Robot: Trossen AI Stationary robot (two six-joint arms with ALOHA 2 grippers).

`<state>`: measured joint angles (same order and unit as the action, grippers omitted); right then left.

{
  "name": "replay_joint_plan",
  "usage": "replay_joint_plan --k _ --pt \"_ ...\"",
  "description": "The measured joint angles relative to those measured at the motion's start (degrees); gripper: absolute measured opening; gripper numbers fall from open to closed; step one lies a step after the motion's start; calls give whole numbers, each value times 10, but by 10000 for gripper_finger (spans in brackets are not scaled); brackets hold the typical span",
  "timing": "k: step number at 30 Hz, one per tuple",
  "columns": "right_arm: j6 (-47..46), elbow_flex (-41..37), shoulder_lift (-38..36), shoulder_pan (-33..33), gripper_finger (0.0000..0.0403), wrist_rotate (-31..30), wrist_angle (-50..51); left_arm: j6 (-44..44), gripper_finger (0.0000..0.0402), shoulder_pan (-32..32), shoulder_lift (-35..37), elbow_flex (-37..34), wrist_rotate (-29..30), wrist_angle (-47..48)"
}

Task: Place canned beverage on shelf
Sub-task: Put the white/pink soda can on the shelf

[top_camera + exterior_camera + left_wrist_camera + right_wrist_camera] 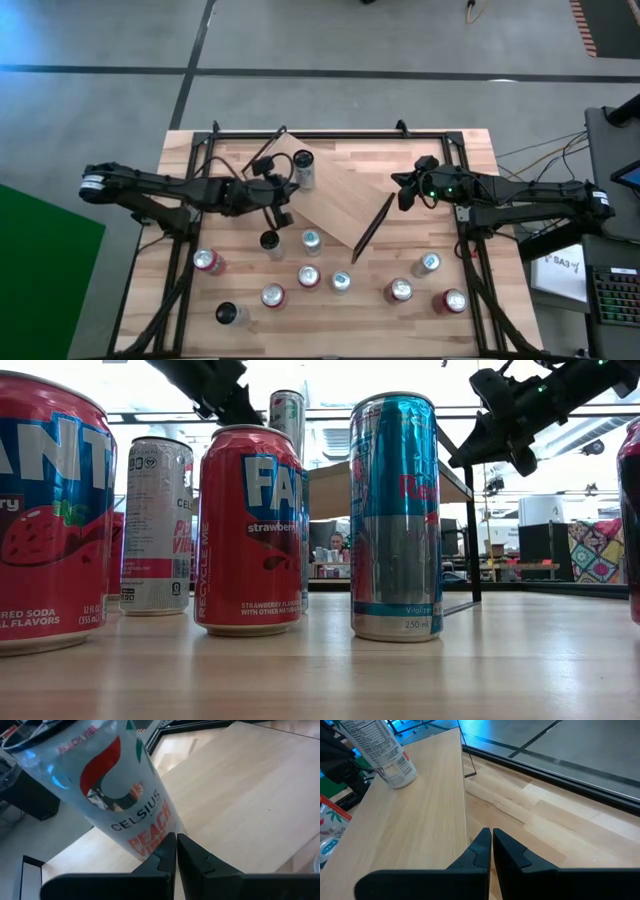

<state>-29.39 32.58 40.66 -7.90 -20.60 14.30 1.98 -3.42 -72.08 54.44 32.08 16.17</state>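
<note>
The shelf, a light-wood plank with black end frames, stands askew on the table's middle. A white Celsius can stands on its base at the plank's far left end; it also shows in the left wrist view and the right wrist view. My left gripper is shut, its fingertips right beside the can's lower wall. My right gripper is shut and hovers over the plank's right edge, holding nothing. My left gripper's shut fingers come slanting down from the table's left side at the Celsius can's lower wall. I cannot tell whether they touch it. The can stands upright on the shelf.
Several cans stand on the tabletop near the front edge: red Fanta cans, a blue slim can, silver ones and dark-topped ones. A black frame rims the table's far part.
</note>
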Motion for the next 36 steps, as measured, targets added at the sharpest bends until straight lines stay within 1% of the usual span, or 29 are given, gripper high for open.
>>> replay_joint_plan --k 10,18,31,33,36 --pt "0 0 0 0 9 0 0 19 0 23 -17 -6 2 -37" --pt "0 0 0 0 9 0 0 22 0 42 -18 -6 3 -47" --pt "0 0 0 0 9 0 0 13 0 46 -18 -6 2 -36" --pt "0 0 0 0 9 0 0 7 0 46 -18 -7 -21 -29" --pt "-1 0 0 0 9 0 0 5 0 46 -18 -9 -81 -31"
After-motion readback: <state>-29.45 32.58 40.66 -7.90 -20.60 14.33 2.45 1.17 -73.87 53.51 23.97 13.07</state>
